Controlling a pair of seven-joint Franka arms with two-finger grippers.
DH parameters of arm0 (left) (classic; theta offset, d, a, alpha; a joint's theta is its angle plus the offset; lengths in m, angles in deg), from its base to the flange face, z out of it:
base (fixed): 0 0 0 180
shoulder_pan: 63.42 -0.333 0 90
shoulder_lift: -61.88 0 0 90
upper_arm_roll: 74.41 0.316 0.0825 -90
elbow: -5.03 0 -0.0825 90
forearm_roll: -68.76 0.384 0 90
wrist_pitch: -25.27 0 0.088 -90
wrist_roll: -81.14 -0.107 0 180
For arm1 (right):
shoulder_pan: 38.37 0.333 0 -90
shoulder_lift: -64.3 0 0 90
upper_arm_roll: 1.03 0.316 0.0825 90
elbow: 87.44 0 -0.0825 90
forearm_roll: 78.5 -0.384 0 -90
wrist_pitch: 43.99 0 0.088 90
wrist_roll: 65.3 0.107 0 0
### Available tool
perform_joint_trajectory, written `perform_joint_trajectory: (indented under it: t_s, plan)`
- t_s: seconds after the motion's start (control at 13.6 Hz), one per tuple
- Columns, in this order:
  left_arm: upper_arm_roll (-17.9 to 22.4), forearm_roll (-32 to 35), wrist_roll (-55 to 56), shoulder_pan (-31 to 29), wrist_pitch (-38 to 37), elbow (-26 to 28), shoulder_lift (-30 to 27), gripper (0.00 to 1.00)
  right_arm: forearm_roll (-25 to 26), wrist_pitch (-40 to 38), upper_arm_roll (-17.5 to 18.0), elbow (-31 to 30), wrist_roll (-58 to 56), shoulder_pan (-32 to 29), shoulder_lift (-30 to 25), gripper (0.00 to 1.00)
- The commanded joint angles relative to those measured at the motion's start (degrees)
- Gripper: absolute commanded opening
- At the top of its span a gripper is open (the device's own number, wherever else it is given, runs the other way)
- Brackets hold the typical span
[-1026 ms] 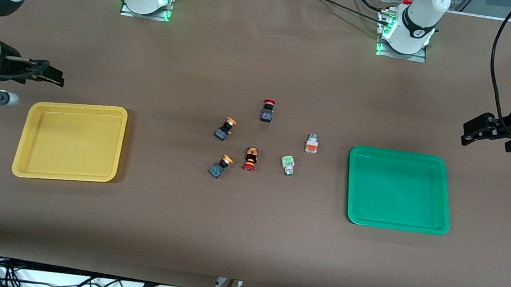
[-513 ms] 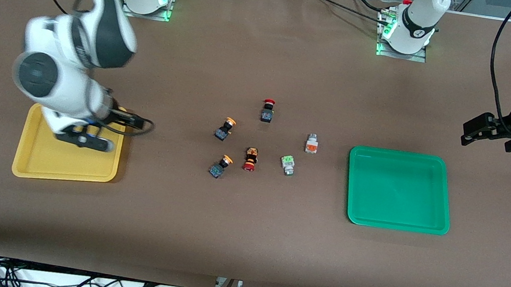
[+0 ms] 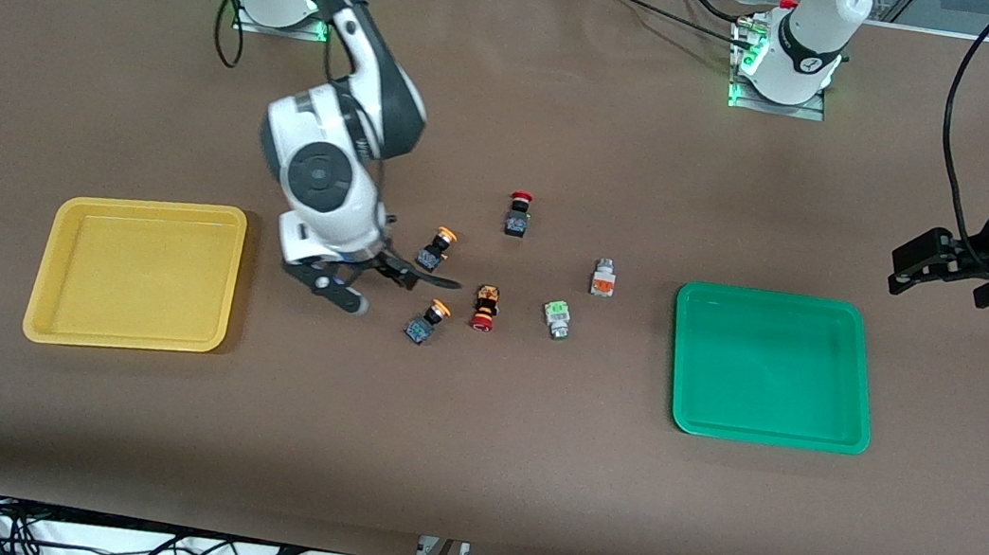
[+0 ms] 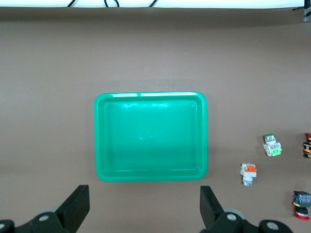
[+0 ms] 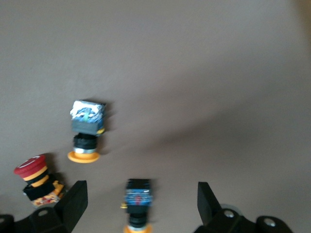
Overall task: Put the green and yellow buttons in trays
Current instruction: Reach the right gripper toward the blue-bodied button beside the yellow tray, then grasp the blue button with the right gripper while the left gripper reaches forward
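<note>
Two yellow-capped buttons lie mid-table, one farther and one nearer. A green-faced pale button and an orange-faced pale button lie toward the green tray. The yellow tray is at the right arm's end. My right gripper is open over the table by the yellow-capped buttons. In the right wrist view the farther one shows between its open fingers, the nearer one beside. My left gripper is open and empty, waiting off the green tray.
A red-capped black button lies farthest from the front camera in the cluster. A red-capped button with an orange-black body lies between the nearer yellow-capped button and the green-faced one. Both trays hold nothing.
My right arm has swung from the yellow tray's end to the button cluster in the middle. The left arm has barely shifted. No button has moved.
</note>
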Motion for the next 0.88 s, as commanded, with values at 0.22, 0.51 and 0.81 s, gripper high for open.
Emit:
perform_joint_trajectory:
  t_s: [0.22,0.51,0.81]
  plan:
    - [-0.06,-7.58,-0.43,0.03,3.77,-2.59,5.85,1.0,-0.73,8.09,-0.66,-2.43,5.58,3.94,4.34,1.0]
    - [-0.06,-6.97,-0.52,2.4,3.68,-2.41,6.38,1.0,-0.73,12.24,-0.66,-7.45,6.64,5.34,4.17,1.0]
    - [-0.5,-5.57,0.01,5.57,3.51,-2.33,10.86,1.0,-0.64,12.06,-0.05,-10.09,6.55,5.61,3.03,0.87]
